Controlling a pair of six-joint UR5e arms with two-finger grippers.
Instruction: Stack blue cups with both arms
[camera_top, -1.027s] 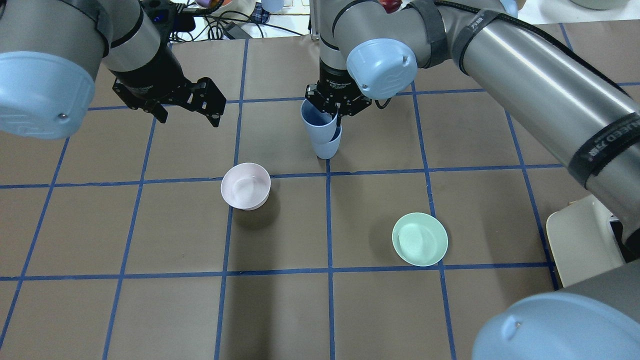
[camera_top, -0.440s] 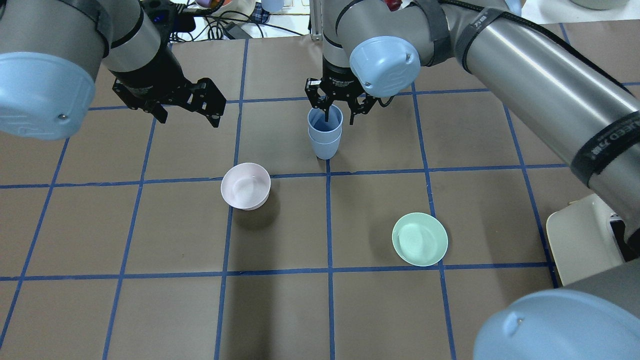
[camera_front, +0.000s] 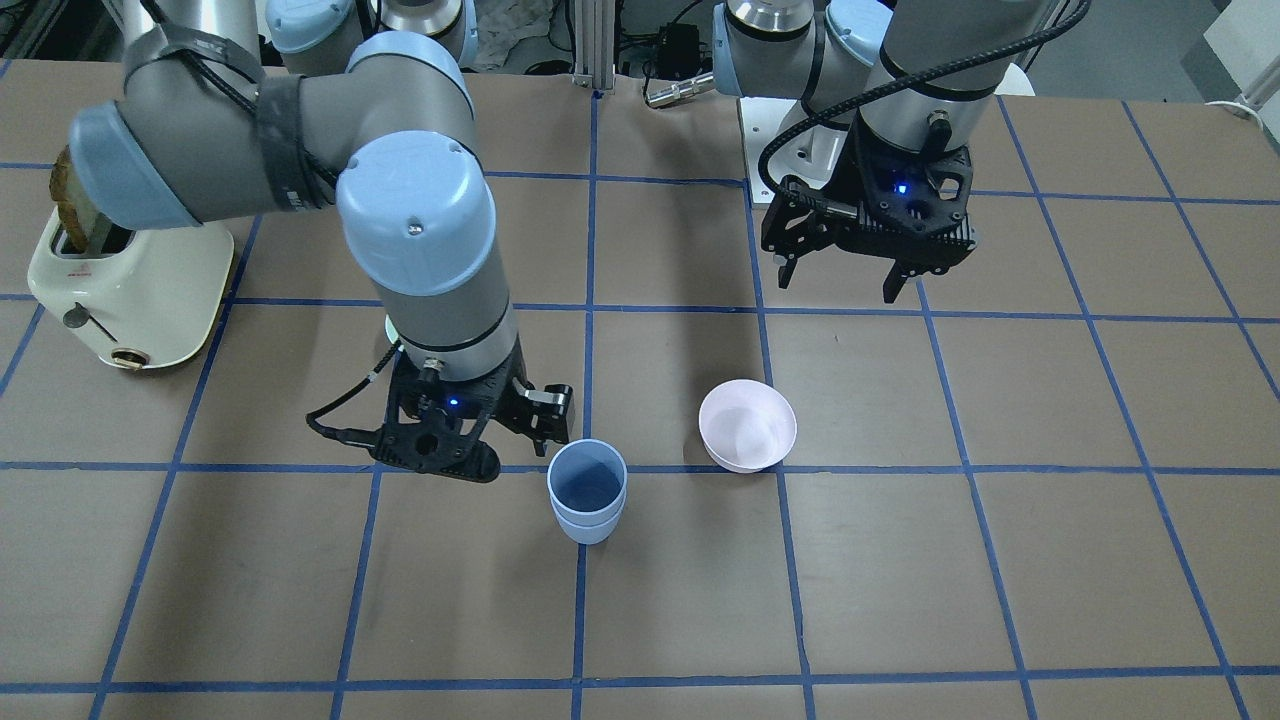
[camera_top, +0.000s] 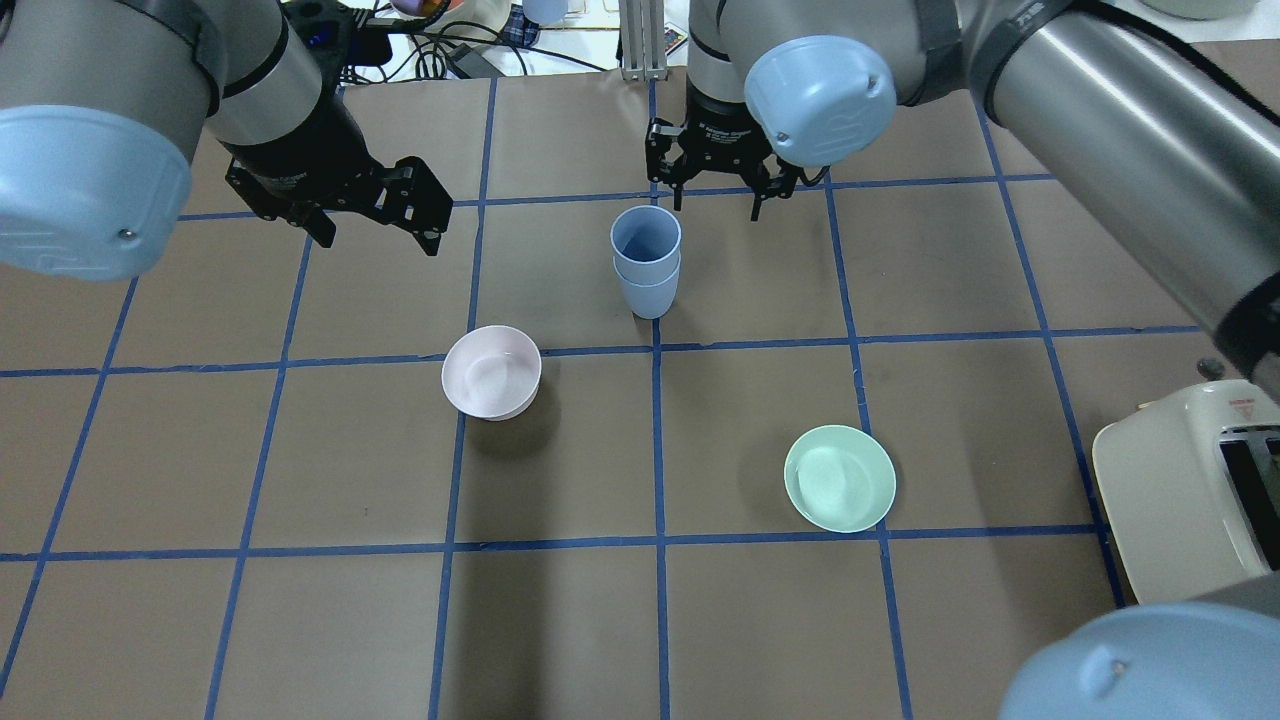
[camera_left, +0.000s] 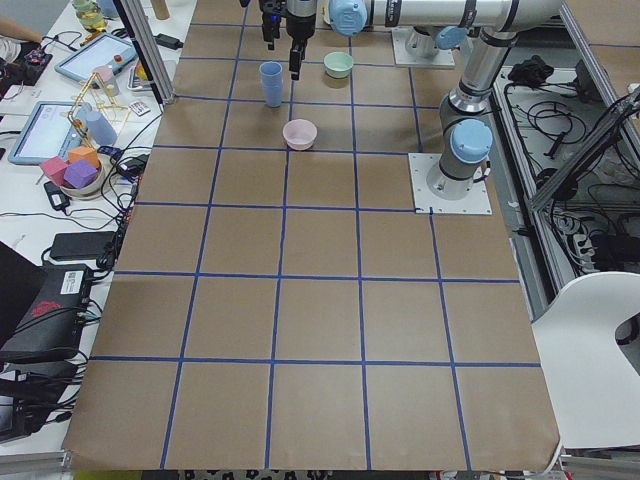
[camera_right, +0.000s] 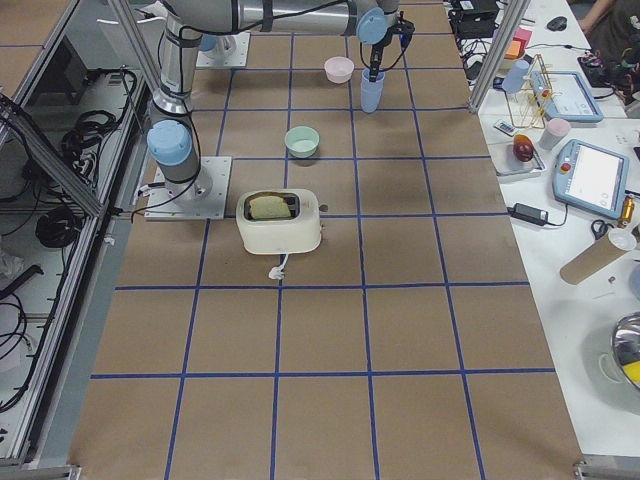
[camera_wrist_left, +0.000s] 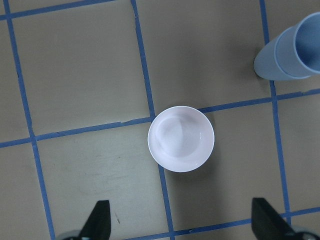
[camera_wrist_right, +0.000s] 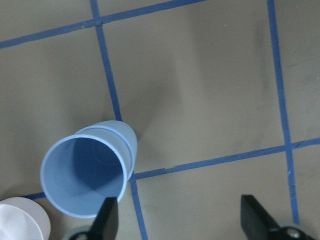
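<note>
The two blue cups stand nested, one inside the other, upright on the brown table near its middle; they also show in the front view and the right wrist view. My right gripper is open and empty, raised above and just beyond the stack, touching nothing; in the front view it hangs beside the cups. My left gripper is open and empty, hovering well to the left of the stack, and shows in the front view too.
A pale pink bowl sits to the near left of the stack, directly below the left wrist camera. A mint-green bowl sits to the near right. A cream toaster stands at the top view's right edge.
My right gripper opened and let go of the upper cup, which settled straight into the lower one. The gripper then rose and drew away to the right. The left arm stayed still.
</note>
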